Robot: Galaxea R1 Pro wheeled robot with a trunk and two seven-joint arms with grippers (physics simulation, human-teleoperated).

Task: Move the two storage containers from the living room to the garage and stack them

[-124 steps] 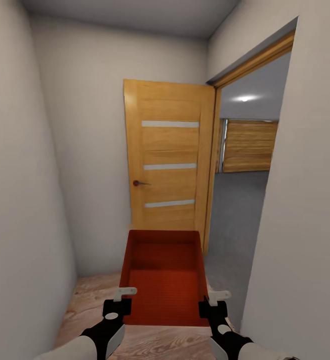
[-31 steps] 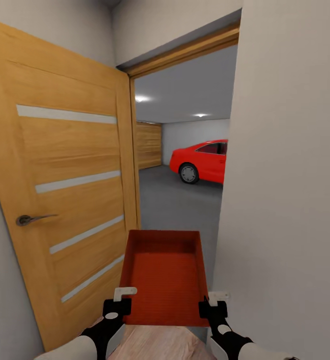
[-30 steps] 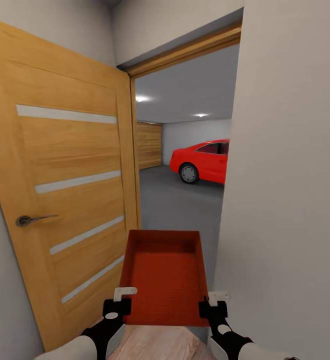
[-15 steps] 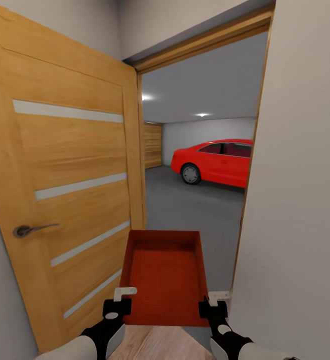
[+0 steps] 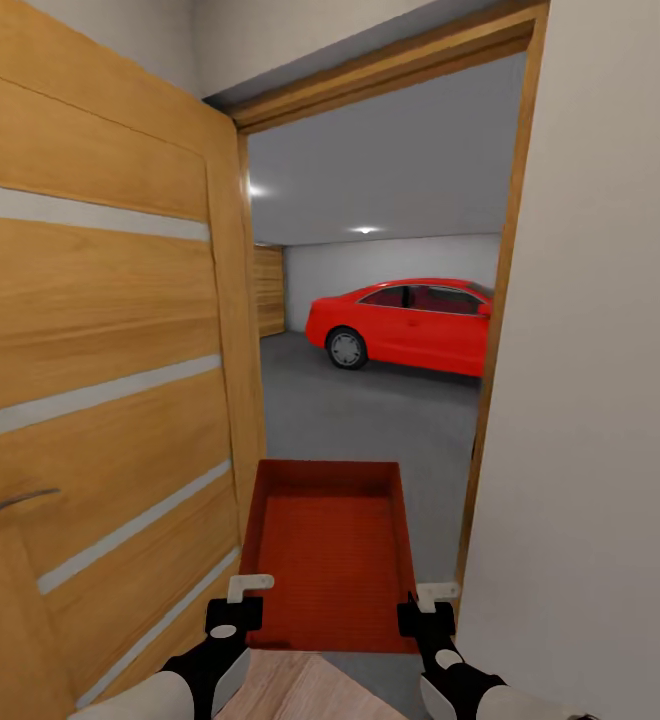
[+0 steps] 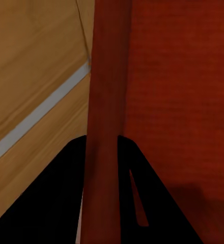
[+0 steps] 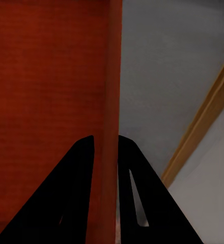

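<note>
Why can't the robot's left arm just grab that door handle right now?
Probably it can't: the left gripper is shut on the wall of the red container, sharing the carry with the right gripper. The door handle sits off to its left; letting go would likely drop the container.

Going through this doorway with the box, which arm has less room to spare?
Probably the left. The left claw grips the container's wall beside the open door, which also looms close in the left wrist view. The right claw grips the opposite wall, nearer the door frame, with grey floor ahead.
</note>
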